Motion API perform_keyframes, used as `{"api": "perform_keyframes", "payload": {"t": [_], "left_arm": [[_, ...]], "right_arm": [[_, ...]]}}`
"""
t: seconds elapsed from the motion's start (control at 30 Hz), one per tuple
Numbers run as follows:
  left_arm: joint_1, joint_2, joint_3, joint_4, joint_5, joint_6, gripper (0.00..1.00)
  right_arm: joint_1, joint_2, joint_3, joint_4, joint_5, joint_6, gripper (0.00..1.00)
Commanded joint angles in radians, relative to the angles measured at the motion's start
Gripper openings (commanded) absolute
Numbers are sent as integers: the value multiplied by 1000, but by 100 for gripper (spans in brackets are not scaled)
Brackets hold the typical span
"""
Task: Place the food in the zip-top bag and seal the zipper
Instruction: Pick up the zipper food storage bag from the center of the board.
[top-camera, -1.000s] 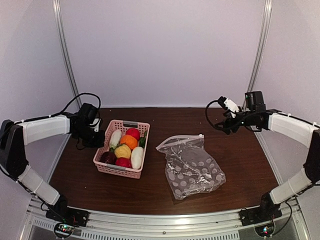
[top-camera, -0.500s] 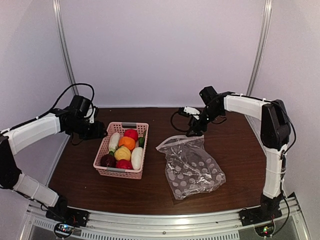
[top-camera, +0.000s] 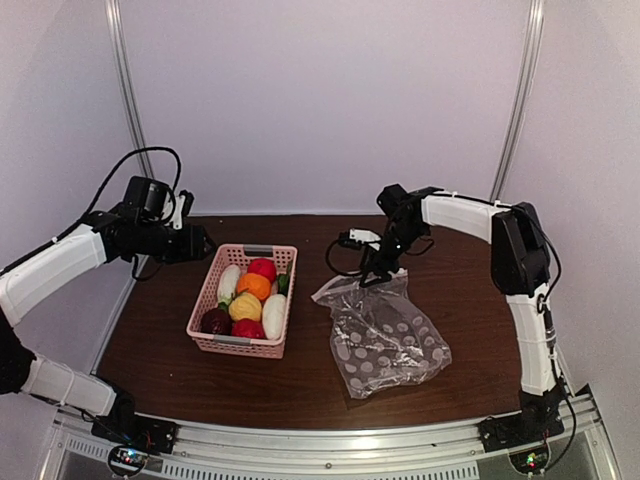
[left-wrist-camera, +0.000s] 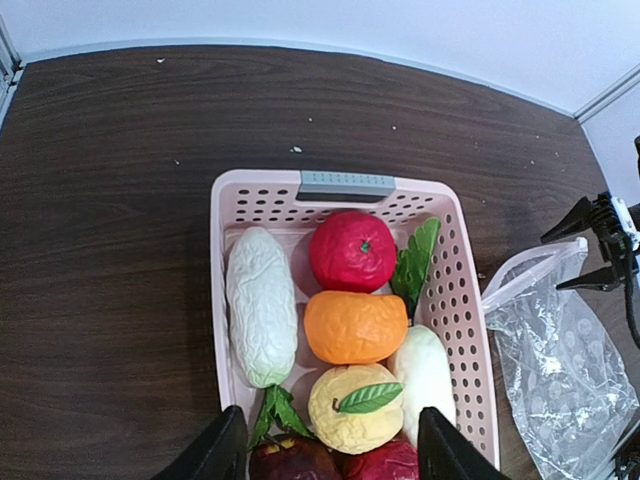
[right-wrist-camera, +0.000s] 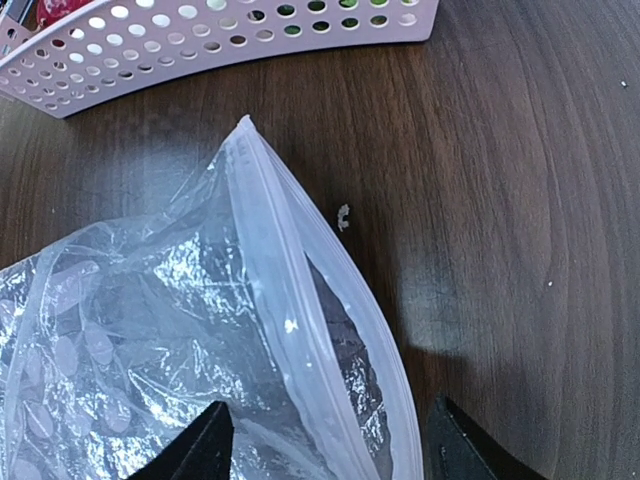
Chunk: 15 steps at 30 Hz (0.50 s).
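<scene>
Nothing bagged yet: both arms are poised and no piece is lifted.
Your food (left-wrist-camera: 355, 327), the red, orange, yellow and maroon pieces plus two white vegetables, all sits in the pink lattice basket (left-wrist-camera: 452, 290). The zip-top bag (top-camera: 385, 335) lies just beside it on the worktop (top-camera: 470, 300), apparently empty, mouth slightly agape and zipper (right-wrist-camera: 285, 300) unsealed. Your left fingers (left-wrist-camera: 225, 452) hang spread and empty over the basket's near end. Your right fingers (right-wrist-camera: 200, 447) stand apart astride the bag's mouth, gripping nothing. Every transfer and the sealing remain.

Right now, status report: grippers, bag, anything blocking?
Left gripper open above pink basket, food inside. Right gripper open over zip-top bag mouth, zipper unsealed, bag empty. Nothing blocking.
</scene>
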Motion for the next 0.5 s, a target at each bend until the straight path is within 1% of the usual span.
{"api": "perform_keyframes", "payload": {"t": [0.0,0.23,0.33,0.4,0.43,0.47], "left_arm": [[-8,-32,-15,57,36,-2,59],[-15,-17,12,70,48,6,59],[-24,3,28,94,59,4,58],[-36,20,35,117,71,-2,58],[-44,34,41,129,79,-5,58],[-53,42,47,140,82,-8,58]], "right_arm": [[1,28,41,-49,-37,-23,61],[-2,7,61,-166,-16,-85,22],[-30,-57,66,-192,-8,-72,12],[-54,-115,66,-199,3,-64,3],[-68,-150,66,-198,16,-55,0],[-79,-184,64,-192,22,-44,0]]}}
